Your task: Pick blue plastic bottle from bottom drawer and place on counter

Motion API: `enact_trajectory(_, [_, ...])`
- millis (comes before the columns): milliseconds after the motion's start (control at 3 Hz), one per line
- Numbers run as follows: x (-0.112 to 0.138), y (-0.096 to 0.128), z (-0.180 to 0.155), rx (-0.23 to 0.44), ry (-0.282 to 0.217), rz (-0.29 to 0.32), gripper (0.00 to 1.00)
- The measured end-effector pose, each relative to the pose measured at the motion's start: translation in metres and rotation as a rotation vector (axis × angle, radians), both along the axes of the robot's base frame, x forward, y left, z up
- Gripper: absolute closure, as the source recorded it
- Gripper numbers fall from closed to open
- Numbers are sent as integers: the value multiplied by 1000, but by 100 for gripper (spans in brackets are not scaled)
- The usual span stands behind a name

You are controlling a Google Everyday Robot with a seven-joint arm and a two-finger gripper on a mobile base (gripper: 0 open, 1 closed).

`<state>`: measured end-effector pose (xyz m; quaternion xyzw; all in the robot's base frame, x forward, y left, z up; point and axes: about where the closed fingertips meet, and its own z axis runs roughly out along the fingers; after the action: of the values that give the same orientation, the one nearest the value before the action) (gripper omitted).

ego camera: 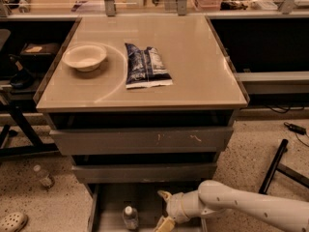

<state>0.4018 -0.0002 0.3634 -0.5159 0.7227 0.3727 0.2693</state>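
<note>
Hand: at 5 o'clock in the view, low inside the bottom drawer. Its two pale fingers stand apart with nothing between them.
Arm: white, reaching in from 4 o'clock.
Blue plastic bottle: upright on the drawer floor, at 9 o'clock from the hand, just beside it and not touched.
Bottom drawer: lowest of three grey drawers, pulled open.
Handling: it looks light, thin-walled and smooth, so it is likely to tip if nudged or dent if squeezed hard. The best hold is probably across the body below the white cap.
Surface: glossy beige top at 12 o'clock above the drawers.
Bowl: at the surface's 9 o'clock.
Dark-blue pouch: lying flat near the centre.
</note>
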Motion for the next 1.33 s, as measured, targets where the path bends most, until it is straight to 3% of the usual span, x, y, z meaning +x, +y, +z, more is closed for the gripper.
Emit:
enact_trajectory(667, [-4, 7, -7, 19, 2, 16, 0])
enact_trajectory(1000, [9, 17, -35, 7, -55, 26, 0])
enact_trajectory(1333, [42, 31, -95, -8, -100, 45, 0])
